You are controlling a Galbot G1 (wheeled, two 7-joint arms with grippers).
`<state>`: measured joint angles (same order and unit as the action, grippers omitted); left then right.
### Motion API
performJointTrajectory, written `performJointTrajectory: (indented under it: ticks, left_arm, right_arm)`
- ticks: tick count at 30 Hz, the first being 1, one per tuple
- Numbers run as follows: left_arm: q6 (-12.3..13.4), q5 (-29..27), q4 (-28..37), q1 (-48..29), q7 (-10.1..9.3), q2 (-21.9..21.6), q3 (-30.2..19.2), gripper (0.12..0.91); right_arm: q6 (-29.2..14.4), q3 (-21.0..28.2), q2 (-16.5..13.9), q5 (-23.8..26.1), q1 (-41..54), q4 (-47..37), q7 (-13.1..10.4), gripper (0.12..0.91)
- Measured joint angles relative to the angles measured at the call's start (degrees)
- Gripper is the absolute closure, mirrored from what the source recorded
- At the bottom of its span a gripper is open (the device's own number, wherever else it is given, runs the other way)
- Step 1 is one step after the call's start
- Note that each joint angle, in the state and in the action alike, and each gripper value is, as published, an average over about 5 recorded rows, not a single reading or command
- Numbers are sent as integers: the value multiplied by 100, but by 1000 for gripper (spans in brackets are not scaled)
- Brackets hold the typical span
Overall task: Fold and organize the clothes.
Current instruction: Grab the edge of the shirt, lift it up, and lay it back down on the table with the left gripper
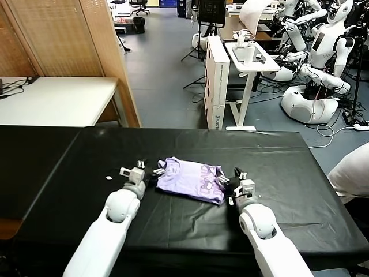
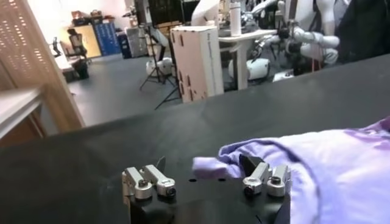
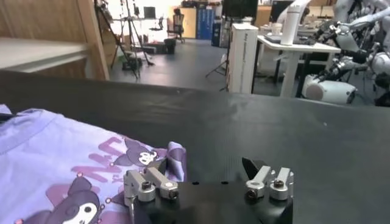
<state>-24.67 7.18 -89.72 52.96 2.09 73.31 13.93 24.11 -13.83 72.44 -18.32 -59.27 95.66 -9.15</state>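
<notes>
My left claw rests spread open at the left edge of the folded pale lavender T-shirt, one finger touching the cloth. My right claw, also open, sits at its right edge, beside the purple cartoon print. The shirt lies mid-worktop on black cloth.

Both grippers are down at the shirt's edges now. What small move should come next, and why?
Probably back both grippers away from the fabric edges. The left gripper is open with a corner of the lavender T-shirt between its fingers; the right gripper is open at the opposite edge, the shirt lying folded on the black table.
</notes>
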Motion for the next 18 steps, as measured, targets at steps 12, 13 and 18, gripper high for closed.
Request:
performJointTrajectory:
  ticks: [12, 13, 18]
  left_arm:
    - [679, 533, -416, 208, -10, -105, 211, 123]
    - [798, 625, -488, 234, -13, -126, 242, 123]
    - [1151, 957, -902, 418, -71, -188, 409, 123]
  right_arm:
    - [-868, -101, -56, -459, -228, 451, 263, 118]
    - [-929, -123, -76, -481, -263, 521, 281, 118]
    - [-1111, -266, -207, -628, -506, 956, 383, 118]
